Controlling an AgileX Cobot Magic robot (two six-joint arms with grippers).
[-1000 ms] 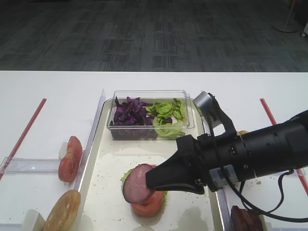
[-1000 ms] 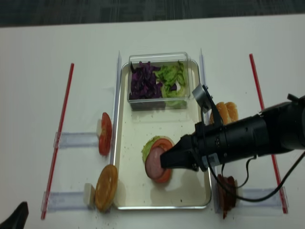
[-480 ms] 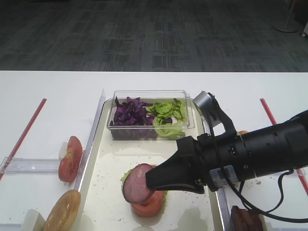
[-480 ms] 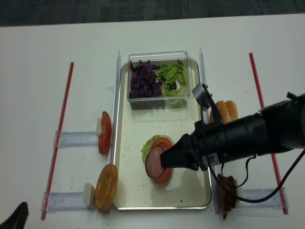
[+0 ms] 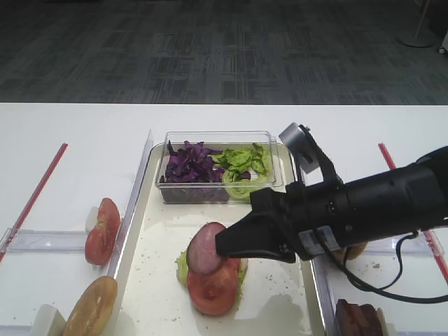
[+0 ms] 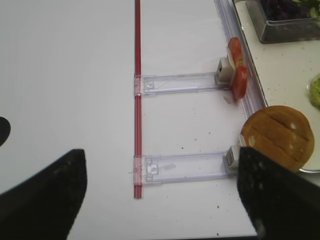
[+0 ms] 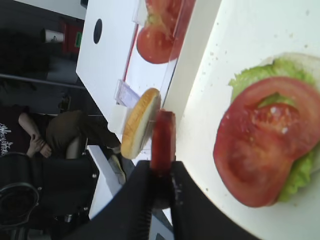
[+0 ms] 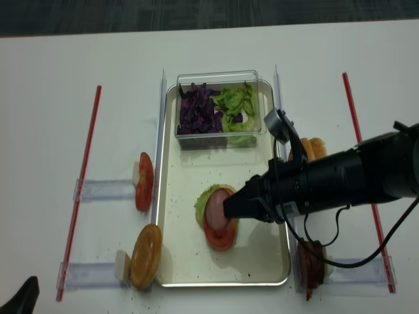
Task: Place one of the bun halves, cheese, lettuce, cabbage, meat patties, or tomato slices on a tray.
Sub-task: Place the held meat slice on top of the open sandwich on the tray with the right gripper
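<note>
clear box [image 5: 175,190]: cabbage [image 5: 189,164], lettuce [image 5: 241,162] | right claw [image 5: 222,246] pinching meat patty [image 5: 205,247]

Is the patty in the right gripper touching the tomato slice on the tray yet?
Apart. The right wrist view shows bare tray between the edge-on patty, pinched in the right gripper, and the tomato slice.
</note>
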